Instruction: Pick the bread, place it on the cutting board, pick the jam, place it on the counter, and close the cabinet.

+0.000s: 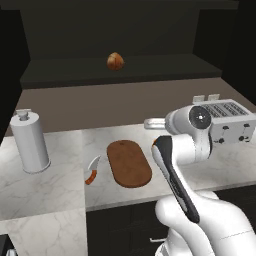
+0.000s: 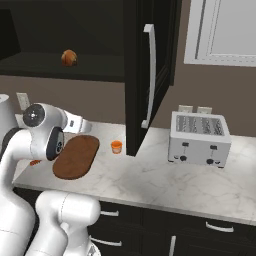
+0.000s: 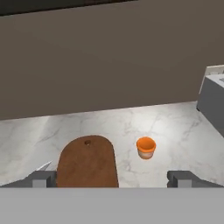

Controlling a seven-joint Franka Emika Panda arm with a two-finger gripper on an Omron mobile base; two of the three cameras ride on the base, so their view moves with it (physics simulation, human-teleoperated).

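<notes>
hand (image 3: 112, 178) spread wide, empty; toaster (image 2: 199, 137) and knife (image 1: 92, 172) flank cutting board (image 3: 89, 162).

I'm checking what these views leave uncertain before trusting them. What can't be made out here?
- Jam: in the left base view the arm hides it.
- Knife: in the right base view the arm covers most of it; in the hand view only a tip shows.
- Gripper: only the fingertips show at the hand view's bottom.
- Cabinet: its top is cut off by the edge.

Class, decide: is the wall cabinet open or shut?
Open. The cabinet door swings out over the counter, baring a shelf with the bread.
</notes>
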